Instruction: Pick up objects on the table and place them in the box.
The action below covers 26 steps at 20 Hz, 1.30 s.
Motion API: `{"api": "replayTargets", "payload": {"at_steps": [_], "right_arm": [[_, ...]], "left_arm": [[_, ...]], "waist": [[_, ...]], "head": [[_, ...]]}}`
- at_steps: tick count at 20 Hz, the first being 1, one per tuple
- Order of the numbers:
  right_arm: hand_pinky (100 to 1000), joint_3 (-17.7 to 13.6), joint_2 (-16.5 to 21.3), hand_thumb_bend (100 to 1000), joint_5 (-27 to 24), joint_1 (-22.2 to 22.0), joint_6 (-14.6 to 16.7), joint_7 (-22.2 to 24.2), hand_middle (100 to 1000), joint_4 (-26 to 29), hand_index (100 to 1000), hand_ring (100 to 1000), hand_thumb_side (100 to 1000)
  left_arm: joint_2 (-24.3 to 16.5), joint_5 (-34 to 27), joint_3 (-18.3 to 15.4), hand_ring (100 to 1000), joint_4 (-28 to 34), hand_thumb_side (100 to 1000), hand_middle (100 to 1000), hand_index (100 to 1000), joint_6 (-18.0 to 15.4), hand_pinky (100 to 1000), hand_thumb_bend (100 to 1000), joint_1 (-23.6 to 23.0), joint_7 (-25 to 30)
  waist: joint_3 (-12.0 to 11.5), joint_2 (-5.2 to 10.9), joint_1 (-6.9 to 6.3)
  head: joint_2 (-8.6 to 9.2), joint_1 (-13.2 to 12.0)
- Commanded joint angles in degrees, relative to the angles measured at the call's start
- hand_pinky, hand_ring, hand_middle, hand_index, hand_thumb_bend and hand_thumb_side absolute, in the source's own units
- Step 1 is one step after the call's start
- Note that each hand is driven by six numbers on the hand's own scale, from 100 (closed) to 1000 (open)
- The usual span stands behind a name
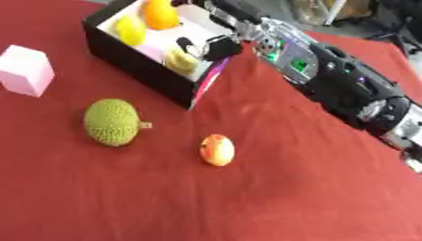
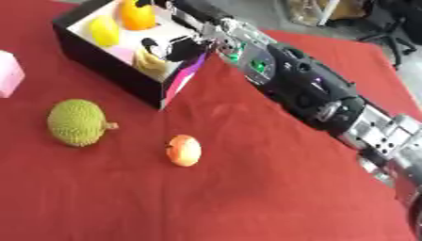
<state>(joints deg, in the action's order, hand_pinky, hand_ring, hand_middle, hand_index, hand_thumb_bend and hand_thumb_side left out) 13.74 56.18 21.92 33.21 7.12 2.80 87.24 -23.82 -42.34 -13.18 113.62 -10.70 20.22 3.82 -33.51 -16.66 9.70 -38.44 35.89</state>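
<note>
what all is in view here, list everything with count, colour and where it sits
box: one, black outside, white inside, far left of the table
fruits in box: yellow one, orange one, yellowish one near the front corner
spiky fruit: one, green, on the cloth before the box
small round fruit: one, orange-red, right of the spiky fruit
cube: one, pink, left edge
tablecloth: one, red, covering the table
right hand: black, over the box, above the yellowish fruit
left hand: not in view

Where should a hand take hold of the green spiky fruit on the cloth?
Probably round the wide body of the green spiky fruit, coming from above with fingers on opposite sides. It lies on its side, its short stem pointing toward the small orange-red fruit, with open cloth around it.
</note>
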Motion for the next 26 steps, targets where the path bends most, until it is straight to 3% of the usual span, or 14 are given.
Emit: {"api": "replayTargets", "payload": {"at_steps": [1,6,12,14,15,16,17,18,20,23,26], "right_arm": [[989,-1.53,1.38,308,2.05,0.56,-0.78,1.49,928,-0.33,976,999,557],[990,-2.05,1.25,295,3.89,0.40,-3.36,-0.32,924,-0.48,976,995,510],[983,-2.49,1.60,273,0.00,0.09,-4.17,-2.30,917,2.14,968,993,387],[965,-3.85,2.67,289,-1.47,-0.41,-5.01,-4.21,905,5.41,961,983,335],[964,-4.64,3.37,297,-2.50,-1.00,-5.52,-5.28,894,7.79,954,979,227],[968,-5.38,4.08,259,-4.16,-1.76,-5.94,-6.17,893,10.65,953,979,328],[965,-5.98,4.73,286,-6.06,-2.58,-6.43,-6.65,891,13.39,954,977,111],[959,-6.74,5.41,290,-7.97,-3.49,-6.68,-6.79,888,16.87,954,974,100],[931,-8.82,6.56,382,-9.77,-5.33,-7.45,-6.64,883,23.70,955,963,100],[905,-9.99,7.28,410,-11.42,-7.56,-1.45,-5.59,874,26.92,944,949,100],[881,-8.19,6.00,378,-9.57,-9.54,5.69,-1.78,833,27.30,915,903,154]], "left_arm": [[-1.31,0.34,-0.08,853,0.97,650,784,819,0.05,770,100,0.32,0.24],[-1.19,0.45,-0.05,855,0.97,650,784,820,0.18,771,100,0.18,0.40],[-1.12,0.92,0.06,857,0.97,648,786,821,0.68,772,100,-0.33,0.83],[-1.34,1.24,-0.08,857,0.97,648,786,821,0.82,772,100,-0.95,0.90],[-1.50,1.34,-0.27,856,0.97,648,786,821,0.72,771,100,-1.36,0.74],[-1.75,1.42,-0.63,856,0.97,648,786,820,0.45,771,100,-1.96,0.35],[-1.98,1.51,-0.96,857,0.97,647,787,821,0.14,772,100,-2.54,-0.09],[-2.27,1.82,-1.57,858,0.97,646,787,821,-0.23,772,100,-3.60,-0.73],[-2.58,2.80,-3.15,860,0.97,649,790,822,-0.98,773,100,-5.92,-2.39],[-2.79,4.44,-5.46,860,0.97,649,790,822,-2.00,773,100,-9.02,-5.61],[-2.87,5.56,-6.77,861,0.97,650,791,822,-2.11,775,100,-11.67,-7.75]], "waist": [[0.12,0.77,-0.46],[0.23,0.68,-0.44],[0.81,0.72,-0.59],[1.59,1.16,-0.75],[2.12,1.52,-0.90],[2.84,1.99,-1.16],[3.46,2.39,-1.38],[4.49,2.98,-1.74],[6.62,3.90,-2.48],[9.39,5.23,-3.69],[12.16,6.34,-4.84]], "head": [[0.65,0.23],[0.82,0.45],[0.23,0.36],[-0.46,-0.01],[-0.94,-0.35],[-1.58,-0.88],[-2.15,-1.26],[-2.93,-1.99],[-3.96,-4.06],[-5.31,-7.20],[-5.63,-10.47]]}}
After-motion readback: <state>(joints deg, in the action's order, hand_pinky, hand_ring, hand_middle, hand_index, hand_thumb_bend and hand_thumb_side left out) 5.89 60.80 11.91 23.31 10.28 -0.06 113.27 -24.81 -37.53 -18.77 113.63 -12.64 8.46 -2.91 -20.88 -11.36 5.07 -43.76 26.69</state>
